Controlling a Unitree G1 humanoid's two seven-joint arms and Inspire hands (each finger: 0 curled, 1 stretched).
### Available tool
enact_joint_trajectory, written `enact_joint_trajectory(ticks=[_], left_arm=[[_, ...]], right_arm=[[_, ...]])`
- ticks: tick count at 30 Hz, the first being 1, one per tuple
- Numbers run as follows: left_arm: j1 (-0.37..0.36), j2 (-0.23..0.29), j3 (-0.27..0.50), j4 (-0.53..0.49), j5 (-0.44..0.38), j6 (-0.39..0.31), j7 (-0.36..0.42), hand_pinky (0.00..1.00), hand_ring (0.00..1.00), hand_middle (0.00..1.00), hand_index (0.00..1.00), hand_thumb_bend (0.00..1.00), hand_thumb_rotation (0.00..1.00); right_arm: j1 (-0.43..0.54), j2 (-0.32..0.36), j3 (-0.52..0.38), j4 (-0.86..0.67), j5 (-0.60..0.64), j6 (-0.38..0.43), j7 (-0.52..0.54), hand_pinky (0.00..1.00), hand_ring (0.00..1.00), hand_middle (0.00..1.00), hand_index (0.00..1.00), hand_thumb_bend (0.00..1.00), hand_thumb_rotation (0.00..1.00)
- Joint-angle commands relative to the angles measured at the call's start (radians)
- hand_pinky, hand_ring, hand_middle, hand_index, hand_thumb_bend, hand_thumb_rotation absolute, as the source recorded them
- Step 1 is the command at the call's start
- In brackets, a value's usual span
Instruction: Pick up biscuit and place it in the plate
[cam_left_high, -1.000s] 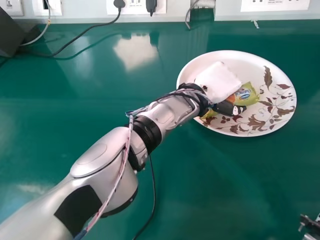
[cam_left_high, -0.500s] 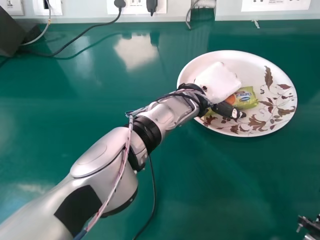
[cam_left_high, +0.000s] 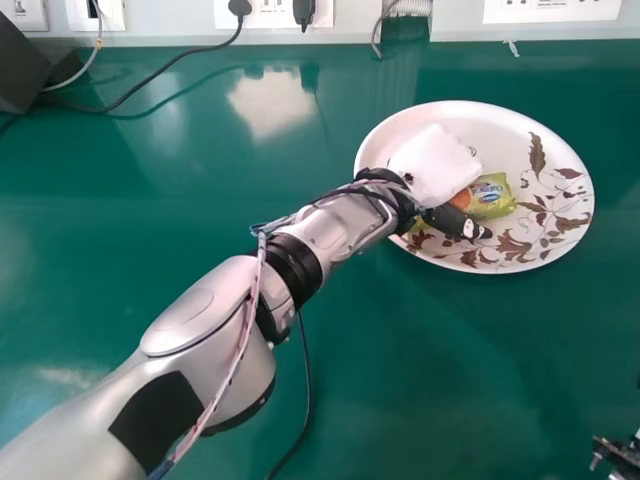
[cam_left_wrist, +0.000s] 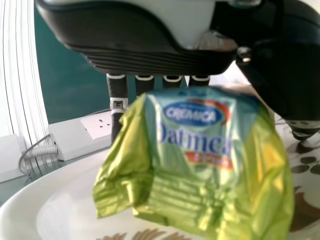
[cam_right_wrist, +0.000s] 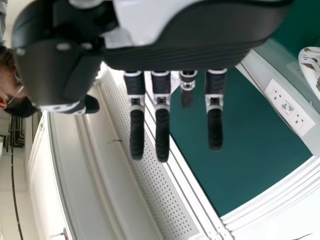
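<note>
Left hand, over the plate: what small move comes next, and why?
I'd probably ease the left hand up a little, fingers loose, watching that the biscuit packet doesn't come along. The packet lies within the rim of the plate, and the thumb looks to be off to its side rather than pinching it, so the placing seems done.

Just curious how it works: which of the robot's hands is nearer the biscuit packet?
Left. The left hand is at the packet, over the plate; the right hand hangs away from both.
</note>
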Motion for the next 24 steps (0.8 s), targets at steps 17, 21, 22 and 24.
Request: enact_joint_trajectory(ticks=[17,21,22,24], left_arm=[[0.03,-0.003,0.022,0.008,-0.029,-0.008,0.012,0.67,0.76,0.92,0.91,1.0,0.63],[0.032,-0.004,0.041,0.006,-0.051,0.004,0.022,0.69,0.77,0.91,0.91,1.0,0.63],[0.033,-0.004,0.045,0.005,-0.053,0.011,0.026,0.69,0.77,0.92,0.91,1.0,0.64],[0.036,-0.004,0.054,0.004,-0.055,0.024,0.04,0.71,0.78,0.91,0.91,1.0,0.64]], right_arm=[[-0.03,0.043,-0.026,0.018,-0.002,-0.005,0.02,0.43,0.53,0.54,0.5,0.52,0.07],[-0.033,0.044,-0.023,0.012,-0.004,-0.004,0.011,0.48,0.57,0.58,0.5,0.52,0.07],[-0.034,0.043,-0.024,0.012,-0.004,-0.004,0.009,0.47,0.57,0.57,0.5,0.52,0.07],[-0.035,0.042,-0.024,0.012,-0.009,-0.003,0.003,0.47,0.57,0.58,0.5,0.52,0.07]])
